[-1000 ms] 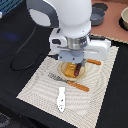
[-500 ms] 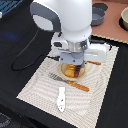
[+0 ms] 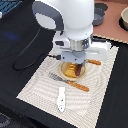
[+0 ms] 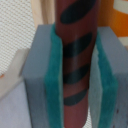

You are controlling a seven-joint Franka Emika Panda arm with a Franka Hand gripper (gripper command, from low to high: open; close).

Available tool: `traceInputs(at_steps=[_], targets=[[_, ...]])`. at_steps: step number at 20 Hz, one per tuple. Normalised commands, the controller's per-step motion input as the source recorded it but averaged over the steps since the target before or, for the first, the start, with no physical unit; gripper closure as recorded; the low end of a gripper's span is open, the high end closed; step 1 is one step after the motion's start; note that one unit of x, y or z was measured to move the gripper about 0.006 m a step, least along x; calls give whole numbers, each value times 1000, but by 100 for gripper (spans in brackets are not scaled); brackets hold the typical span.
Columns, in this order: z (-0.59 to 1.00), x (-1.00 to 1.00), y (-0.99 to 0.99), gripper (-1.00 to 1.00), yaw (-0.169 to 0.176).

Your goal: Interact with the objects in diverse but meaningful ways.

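Observation:
In the wrist view my gripper (image 4: 75,75) is shut on the thin dark-brown sausage stick (image 4: 75,55), which lies flat between the two teal pads (image 4: 52,80). In the exterior view the gripper (image 3: 76,61) hangs just over the orange-yellow block (image 3: 71,73) on the round plate in the middle of the striped placemat (image 3: 100,95). The stick is beside the block. The white bone-shaped piece (image 3: 61,99) lies on the mat's near part, apart from the gripper. The light blue cup is out of view.
An orange-handled fork (image 3: 70,82) lies just in front of the block and another orange-handled utensil (image 3: 94,62) beside it. Grey pots (image 3: 100,14) and a pale bowl (image 3: 124,17) stand at the back. A black cable (image 3: 30,57) runs at the exterior view's left.

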Motion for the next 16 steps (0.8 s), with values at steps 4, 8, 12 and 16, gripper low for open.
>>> traceInputs(at_steps=[4, 8, 12, 16], targets=[[-66, 184, 0, -100, -22], [-59, 176, 0, -100, -23], [-68, 126, 0, -100, -20], [479, -124, 0, -100, 0]])
